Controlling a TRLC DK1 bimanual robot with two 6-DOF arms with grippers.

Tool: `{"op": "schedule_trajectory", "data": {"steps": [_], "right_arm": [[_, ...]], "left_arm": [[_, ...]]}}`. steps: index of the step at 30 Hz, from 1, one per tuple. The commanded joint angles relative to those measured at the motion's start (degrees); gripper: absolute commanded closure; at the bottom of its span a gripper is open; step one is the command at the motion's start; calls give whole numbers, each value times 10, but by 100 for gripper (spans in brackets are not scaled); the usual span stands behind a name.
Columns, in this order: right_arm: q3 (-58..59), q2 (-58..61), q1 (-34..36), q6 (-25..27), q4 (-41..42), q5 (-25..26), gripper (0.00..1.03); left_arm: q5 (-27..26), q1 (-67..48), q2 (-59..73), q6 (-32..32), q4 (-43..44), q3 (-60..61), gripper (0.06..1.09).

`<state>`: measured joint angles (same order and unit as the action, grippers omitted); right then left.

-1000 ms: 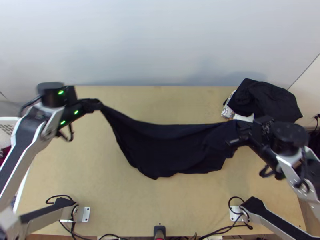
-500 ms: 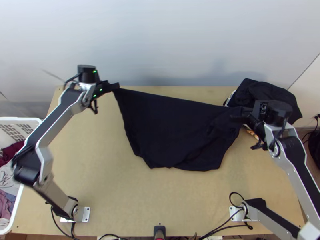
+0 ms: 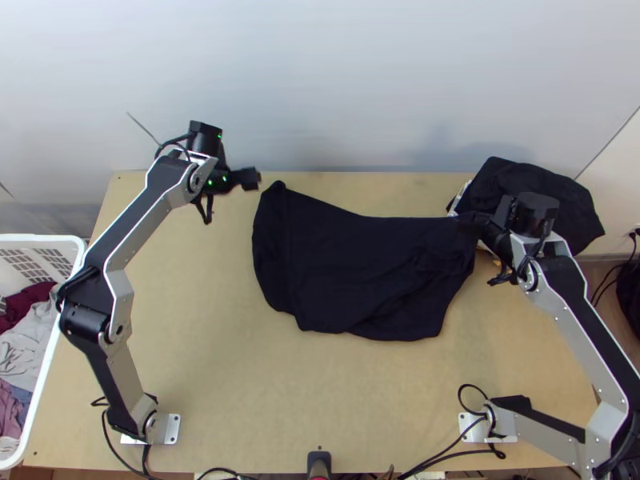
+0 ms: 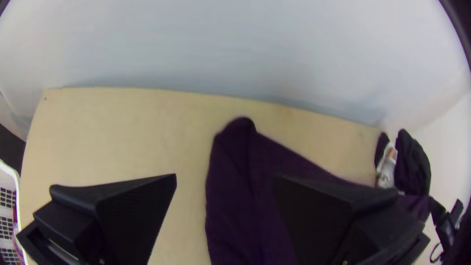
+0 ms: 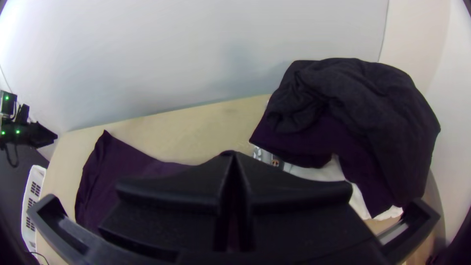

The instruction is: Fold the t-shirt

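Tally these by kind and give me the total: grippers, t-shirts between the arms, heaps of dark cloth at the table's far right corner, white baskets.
Grippers: 2 (left gripper, right gripper)
T-shirt between the arms: 1
Heap of dark cloth: 1
White basket: 1
Total: 5

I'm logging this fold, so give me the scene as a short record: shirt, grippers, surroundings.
t-shirt: dark, wrinkled, loosely spread on table
left gripper: open, empty, near shirt's far left corner
right gripper: shut on shirt's far right end
pile: dark cloth over something white, table's far right
basket: white, clothes inside, at table's left edge
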<state>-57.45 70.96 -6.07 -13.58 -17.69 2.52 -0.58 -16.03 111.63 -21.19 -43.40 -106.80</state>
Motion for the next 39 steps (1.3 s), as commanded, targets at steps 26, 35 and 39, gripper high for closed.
{"op": "schedule_trajectory", "data": {"steps": [26,35,39], "right_arm": [[15,-38,-9,-17,-20,20,100],[16,-42,-11,-21,-27,22,100],[14,-43,-12,-21,-29,24,100]], "left_arm": [[-90,-266,-107,-35,-93,260,20],[-62,-263,-93,-45,-36,288,36],[-54,-259,-88,-46,-28,295,50]]}}
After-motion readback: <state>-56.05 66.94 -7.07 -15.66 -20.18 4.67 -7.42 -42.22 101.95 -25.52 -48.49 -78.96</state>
